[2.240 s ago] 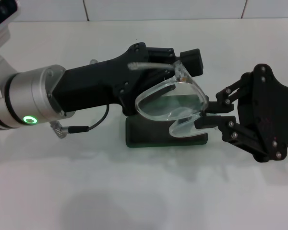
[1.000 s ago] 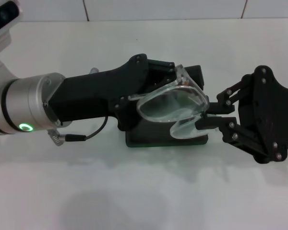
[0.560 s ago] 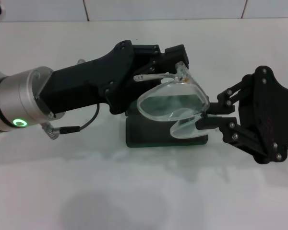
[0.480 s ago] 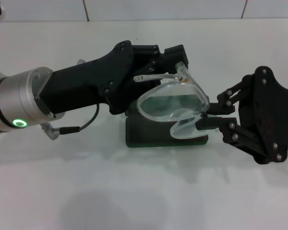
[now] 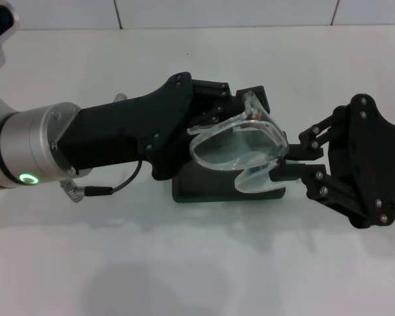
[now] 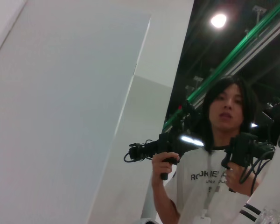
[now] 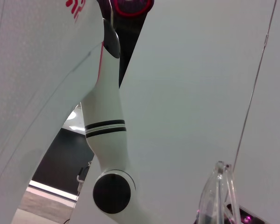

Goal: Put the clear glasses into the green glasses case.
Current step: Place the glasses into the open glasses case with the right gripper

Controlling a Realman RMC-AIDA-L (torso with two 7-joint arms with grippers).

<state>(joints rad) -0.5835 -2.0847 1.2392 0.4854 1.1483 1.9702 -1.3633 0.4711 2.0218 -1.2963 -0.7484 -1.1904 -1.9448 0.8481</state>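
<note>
Head view shows the clear glasses (image 5: 237, 148) held in the air well above the green glasses case (image 5: 210, 189), our right gripper (image 5: 281, 164) pinching the bridge, likely steadying them. Our left gripper (image 5: 240, 108) meets the far end; we cannot tell its fingers' state. Right wrist view catches only a clear frame edge (image 7: 218, 196); the left wrist view shows only a bit of the glasses.
</note>
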